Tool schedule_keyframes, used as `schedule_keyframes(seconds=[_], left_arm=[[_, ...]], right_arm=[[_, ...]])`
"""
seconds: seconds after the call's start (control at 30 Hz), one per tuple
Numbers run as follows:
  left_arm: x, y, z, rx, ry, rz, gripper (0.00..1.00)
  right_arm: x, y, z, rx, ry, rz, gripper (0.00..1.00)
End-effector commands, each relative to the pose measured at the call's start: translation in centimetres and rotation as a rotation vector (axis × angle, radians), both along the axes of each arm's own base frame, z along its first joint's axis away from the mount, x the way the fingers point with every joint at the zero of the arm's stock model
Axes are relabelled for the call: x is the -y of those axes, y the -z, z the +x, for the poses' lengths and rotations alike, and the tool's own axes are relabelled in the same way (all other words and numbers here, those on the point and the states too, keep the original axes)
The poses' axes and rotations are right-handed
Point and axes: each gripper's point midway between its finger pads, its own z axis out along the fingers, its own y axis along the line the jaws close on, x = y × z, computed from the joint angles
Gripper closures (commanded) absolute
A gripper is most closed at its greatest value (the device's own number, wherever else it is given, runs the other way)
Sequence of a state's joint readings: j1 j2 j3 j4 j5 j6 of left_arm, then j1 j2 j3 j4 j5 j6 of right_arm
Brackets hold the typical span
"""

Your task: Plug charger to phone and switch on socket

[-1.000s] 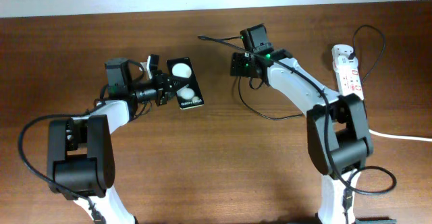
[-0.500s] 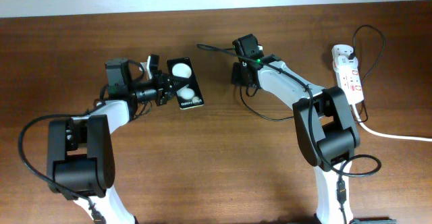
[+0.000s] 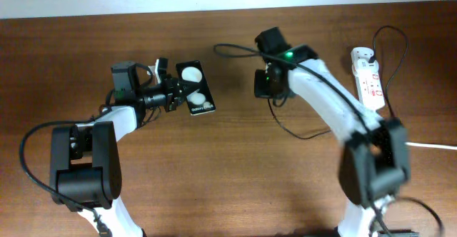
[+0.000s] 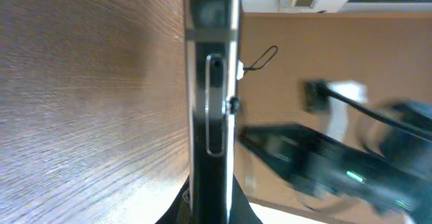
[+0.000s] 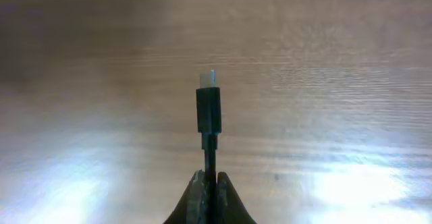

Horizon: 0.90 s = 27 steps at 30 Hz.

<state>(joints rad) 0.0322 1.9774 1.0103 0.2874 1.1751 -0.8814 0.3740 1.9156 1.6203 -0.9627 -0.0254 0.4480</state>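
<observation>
My right hand pinches the charger, my left hand the phone at nine o'clock; the cable flexing could spoil alignment.

On your bench, the phone sits left of centre toward the back, its left edge in the left gripper. To its right, apart from it, the charger has its plug tip projecting ahead of the right gripper. The socket lies at the far right.
</observation>
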Motion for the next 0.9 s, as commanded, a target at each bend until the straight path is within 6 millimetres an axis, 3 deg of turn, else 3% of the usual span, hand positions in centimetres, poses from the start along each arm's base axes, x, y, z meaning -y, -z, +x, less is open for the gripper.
schedule_keyframes(seconds=[0.0,0.07,0.17,0.27,0.33,0.4,0.47,0.57,0.63,0.77,0.87], left_arm=[[-0.2,-0.5,0.4,0.036,0.004,0.003,1.00],[-0.2,-0.5,0.4,0.035,0.004,0.003,1.00],[-0.1,-0.4,0.4,0.034,0.007,0.003,1.00],[1.7,0.3,-1.0,-0.040,0.054,-0.004,1.00],[3.4,0.1,-1.6,-0.029,0.094,-0.004,1.00],[6.2,-0.9,-2.1,0.035,0.156,-0.014,1.00],[8.3,-2.3,-2.3,0.079,0.188,-0.043,1.00],[9.8,-2.8,-2.8,0.118,0.223,-0.048,1.00],[10.0,-2.8,-3.0,0.122,0.230,-0.051,1.00],[10.1,-3.7,-2.8,0.145,0.237,-0.072,1.00],[10.0,-4.7,-1.8,0.149,0.185,-0.090,1.00]], right_arm=[[-0.2,-4.7,-2.7,0.064,-0.076,0.060,0.96],[1.0,-6.0,-5.3,0.099,-0.096,0.060,0.96],[2.7,-5.2,-9.5,0.108,-0.095,0.063,0.96],[4.0,-4.0,-14.5,0.118,-0.107,0.093,0.96],[3.0,-3.9,-16.5,0.141,-0.150,0.203,0.96],[0.4,-2.8,-18.8,0.166,-0.243,0.398,0.96],[-1.9,-1.3,-20.0,0.153,-0.306,0.559,0.96],[-4.0,-1.8,-19.8,0.193,-0.378,0.707,0.96],[-4.5,-2.0,-19.2,0.214,-0.399,0.729,0.96],[-4.7,0.1,-19.0,0.112,-0.332,0.733,0.96],[-5.9,-1.1,-17.6,0.171,-0.366,0.799,0.96]])
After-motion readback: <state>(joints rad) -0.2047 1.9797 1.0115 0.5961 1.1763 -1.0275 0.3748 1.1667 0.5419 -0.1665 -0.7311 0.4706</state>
